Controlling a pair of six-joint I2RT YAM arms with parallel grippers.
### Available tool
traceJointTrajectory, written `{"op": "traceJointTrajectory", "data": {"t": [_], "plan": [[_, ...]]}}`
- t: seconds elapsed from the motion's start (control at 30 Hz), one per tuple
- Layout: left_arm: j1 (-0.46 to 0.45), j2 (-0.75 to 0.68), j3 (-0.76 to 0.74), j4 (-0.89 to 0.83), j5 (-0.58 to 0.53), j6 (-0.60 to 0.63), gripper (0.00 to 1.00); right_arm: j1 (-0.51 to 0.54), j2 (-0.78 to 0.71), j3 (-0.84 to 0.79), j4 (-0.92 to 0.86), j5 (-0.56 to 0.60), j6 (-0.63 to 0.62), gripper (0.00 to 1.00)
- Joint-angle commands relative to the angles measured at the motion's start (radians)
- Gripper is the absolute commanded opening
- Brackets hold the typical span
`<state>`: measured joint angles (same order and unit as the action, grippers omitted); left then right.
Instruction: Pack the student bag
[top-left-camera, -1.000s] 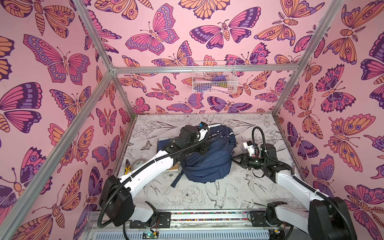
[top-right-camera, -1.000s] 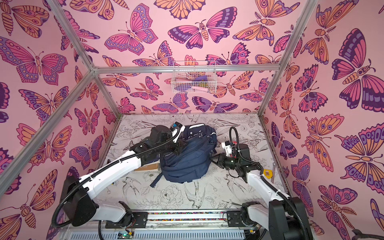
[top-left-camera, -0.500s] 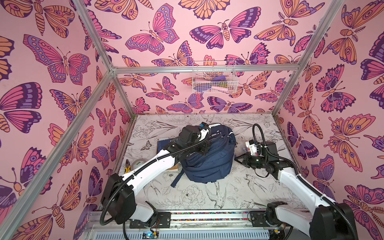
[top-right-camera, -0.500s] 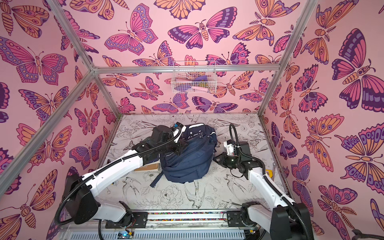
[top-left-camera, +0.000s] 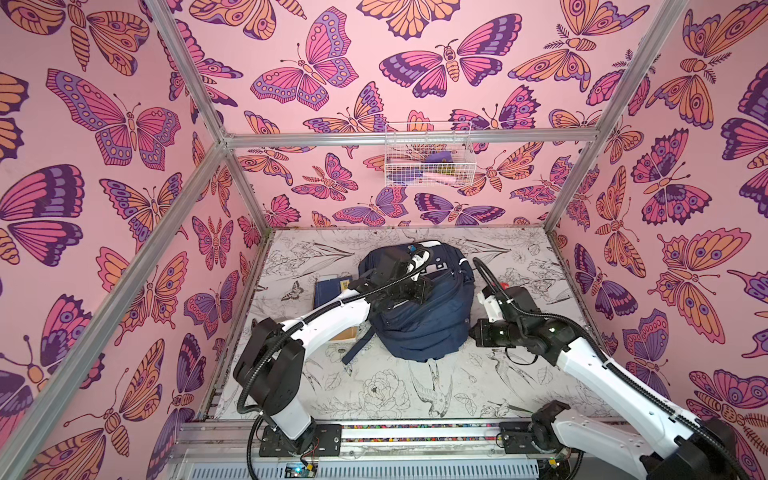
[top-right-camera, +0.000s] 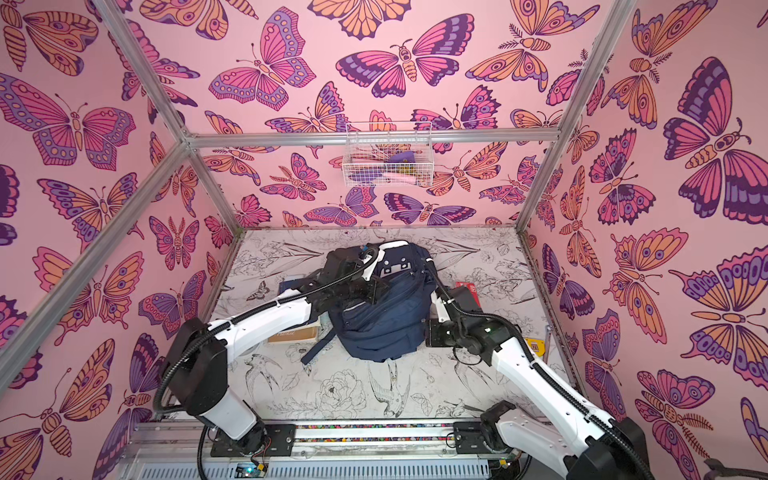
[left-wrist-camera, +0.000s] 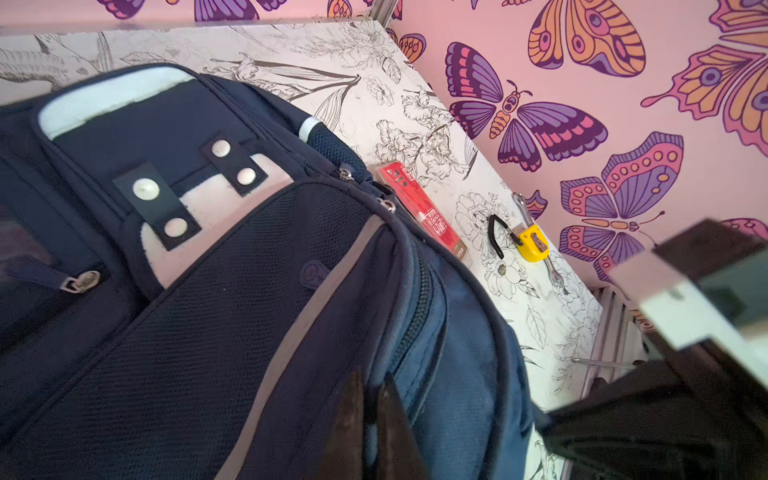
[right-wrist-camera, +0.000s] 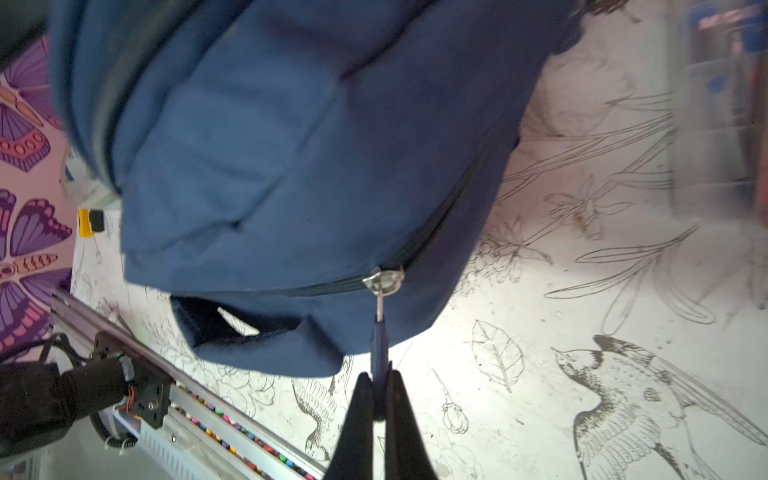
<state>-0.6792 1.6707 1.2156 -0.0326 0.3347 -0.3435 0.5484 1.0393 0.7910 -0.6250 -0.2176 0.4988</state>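
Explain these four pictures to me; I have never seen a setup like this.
Two white robot arms stand at a table inside a butterfly-papered booth. Two pictures look down from overhead; the other two come from cameras on each arm's wrist. A navy student bag lies in the middle. Around it lie a blue book, a red packet and a yellow tape measure. The left gripper is closed on the bag's front fabric, apparently pinching it. The right gripper is closed on a zipper pull at the bag's edge.

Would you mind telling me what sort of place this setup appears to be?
Likely a staged robot test cell: an aluminium frame holds butterfly-print walls, and the left arm and right arm stand on a rail at the table's edge.
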Motion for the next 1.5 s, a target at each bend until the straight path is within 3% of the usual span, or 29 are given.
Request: {"op": "traceJointTrajectory", "data": {"t": [0.0,0.1,0.13,0.27,0.43,0.6,0.7,0.73,0.9,0.97,1.0,1.1,1.23,1.47], "plan": [[0.005,0.058,0.046,0.094,0.032,-0.073,0.00,0.069,0.046,0.004,-0.010,-0.028,-0.012,0.00],[0.000,0.074,0.051,0.036,0.041,-0.042,0.38,0.080,0.056,0.009,0.002,0.012,0.009,0.00],[0.001,0.066,0.047,-0.007,0.023,-0.010,0.44,0.080,0.052,0.014,-0.002,0.035,0.013,0.00],[0.001,-0.015,0.002,-0.177,-0.081,0.129,0.57,0.079,0.044,0.031,-0.007,0.115,0.023,0.00],[0.000,-0.102,-0.068,-0.335,-0.208,0.265,0.61,0.077,0.042,0.043,-0.020,0.183,0.020,0.00],[-0.016,-0.091,-0.097,-0.363,-0.183,0.302,0.64,0.077,0.029,0.046,-0.006,0.182,0.004,0.00],[-0.027,-0.056,-0.081,-0.362,-0.113,0.301,0.90,0.077,0.032,0.062,-0.021,0.185,0.004,0.00],[-0.031,-0.043,-0.073,-0.361,-0.115,0.298,0.90,0.077,0.036,0.066,-0.030,0.186,0.004,0.00],[-0.037,0.028,-0.023,-0.362,-0.176,0.299,0.81,0.077,0.049,0.071,-0.049,0.160,0.008,0.00],[-0.043,0.055,-0.006,-0.368,-0.225,0.311,0.72,0.077,0.044,0.071,-0.051,0.150,0.008,0.00],[-0.046,0.067,0.008,-0.375,-0.250,0.315,0.66,0.078,0.041,0.070,-0.052,0.148,0.008,0.00],[-0.048,0.083,0.052,-0.406,-0.314,0.299,0.29,0.078,0.032,0.068,-0.056,0.138,0.004,0.00],[-0.049,0.047,0.123,-0.407,-0.257,0.249,0.00,0.085,0.029,0.068,-0.047,0.083,-0.011,0.00],[-0.048,0.051,0.303,-0.383,-0.054,0.099,0.00,0.191,0.083,0.141,-0.043,0.082,-0.029,0.00]]}}
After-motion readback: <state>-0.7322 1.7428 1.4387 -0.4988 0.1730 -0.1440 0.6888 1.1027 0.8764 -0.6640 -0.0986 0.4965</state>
